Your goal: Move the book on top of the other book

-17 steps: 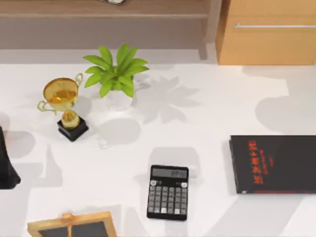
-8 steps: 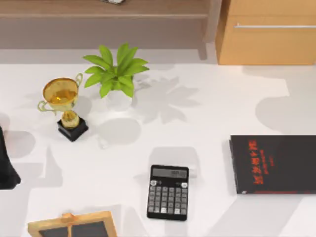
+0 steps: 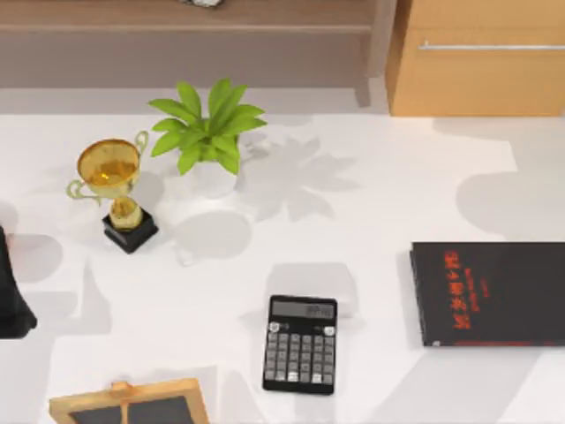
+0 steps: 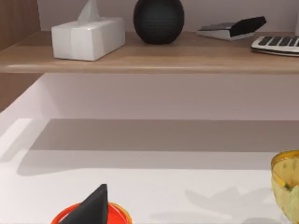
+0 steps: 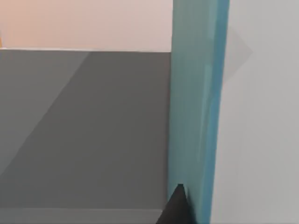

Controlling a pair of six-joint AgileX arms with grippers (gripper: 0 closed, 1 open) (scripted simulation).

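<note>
A: Black book position?

B: The thin flat black book with red lettering [image 3: 488, 293] lies flat at the top view's right side, running past the right edge. Long axis runs left to right across the white table [image 3: 388, 194]; the red lettering is turned sideways, its lines running toward the table's far and near edges.

A: Teal one?

B: In the right wrist view, a thick book with a plain teal-blue cover [image 5: 196, 107] appears as a tall narrow band, its long axis running the height of that picture. A dark fingertip [image 5: 175, 207] of the right gripper sits against its lower part. Whether the fingers are clamping it or spread, cannot tell.

A: Left arm?

B: Dark bulk at the top view's left edge [image 3: 11, 296], parked. Its wrist view catches one black fingertip [image 4: 91, 207] over an orange-red round object [image 4: 91, 215]; finger spacing cannot be told.

A: Other items?

B: Black calculator [image 3: 301, 344] left of the black book, well apart. Gold trophy on a black base [image 3: 115, 190] and green potted plant [image 3: 207, 132] toward the far left.
</note>
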